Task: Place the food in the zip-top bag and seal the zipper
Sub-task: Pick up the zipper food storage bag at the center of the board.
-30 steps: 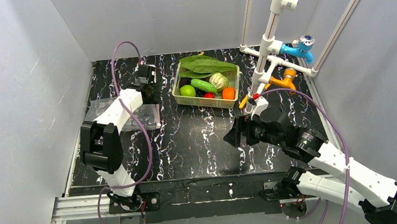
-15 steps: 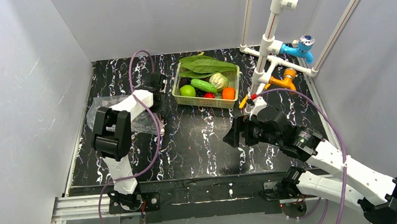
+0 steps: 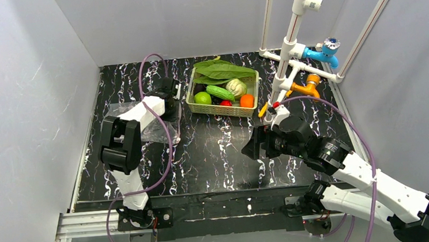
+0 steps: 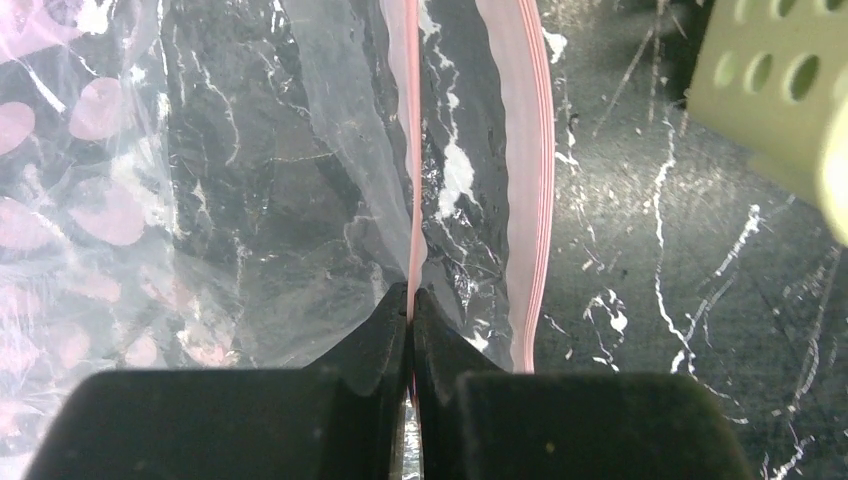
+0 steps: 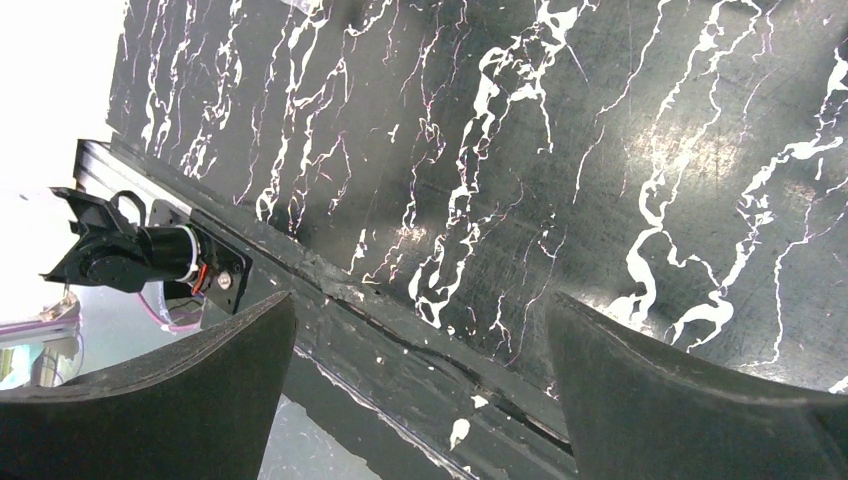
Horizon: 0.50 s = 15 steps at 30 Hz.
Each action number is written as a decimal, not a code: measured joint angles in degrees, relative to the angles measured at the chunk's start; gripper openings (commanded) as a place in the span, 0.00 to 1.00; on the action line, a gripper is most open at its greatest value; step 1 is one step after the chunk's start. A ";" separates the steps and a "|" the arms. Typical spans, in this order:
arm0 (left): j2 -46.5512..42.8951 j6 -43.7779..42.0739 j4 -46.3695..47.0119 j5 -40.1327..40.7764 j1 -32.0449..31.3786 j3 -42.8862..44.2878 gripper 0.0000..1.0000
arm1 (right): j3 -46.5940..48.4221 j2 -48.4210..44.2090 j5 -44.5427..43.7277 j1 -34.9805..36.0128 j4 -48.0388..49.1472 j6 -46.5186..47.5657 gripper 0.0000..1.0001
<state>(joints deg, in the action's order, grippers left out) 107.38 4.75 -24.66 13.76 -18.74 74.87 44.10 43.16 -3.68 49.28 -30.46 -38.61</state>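
Since a second ago the left arm (image 3: 123, 145) has swung its elbow in toward the table's (image 3: 215, 155) middle, and the left gripper (image 4: 411, 302) has come down nearer the table. Its jaws are pressed together on one lip of the pink zipper (image 4: 412, 150); the other lip lies flat at its 3 o'clock. The zip-top bag (image 3: 107, 113) lies at the basket's 9 o'clock. The cucumber (image 3: 220, 92), green apple (image 3: 202, 97), orange (image 3: 246, 100), cabbage (image 3: 236, 87) and leaves (image 3: 222, 70) sit in the basket. The right gripper (image 5: 420, 300) hovers at the basket's 5 o'clock, jaws wide apart, holding nothing
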 measured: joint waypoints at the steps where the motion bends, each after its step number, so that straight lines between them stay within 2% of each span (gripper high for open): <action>1: -0.26 -0.13 -0.30 -0.47 0.00 0.00 0.00 | 0.00 0.09 0.07 0.00 0.00 -0.09 1.00; 7: -6.46 -0.28 -1.85 -4.05 0.00 -0.40 0.00 | 0.00 2.00 0.91 0.00 -0.09 -0.24 1.00; 15: -27.29 -1.27 2.87 -5.18 0.00 -7.92 0.00 | 2.14 8.58 2.43 0.75 0.19 -0.22 1.00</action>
<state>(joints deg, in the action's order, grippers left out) 80.09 3.48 -21.79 8.59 -18.74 66.95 46.24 51.74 -1.25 50.03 -30.27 -38.83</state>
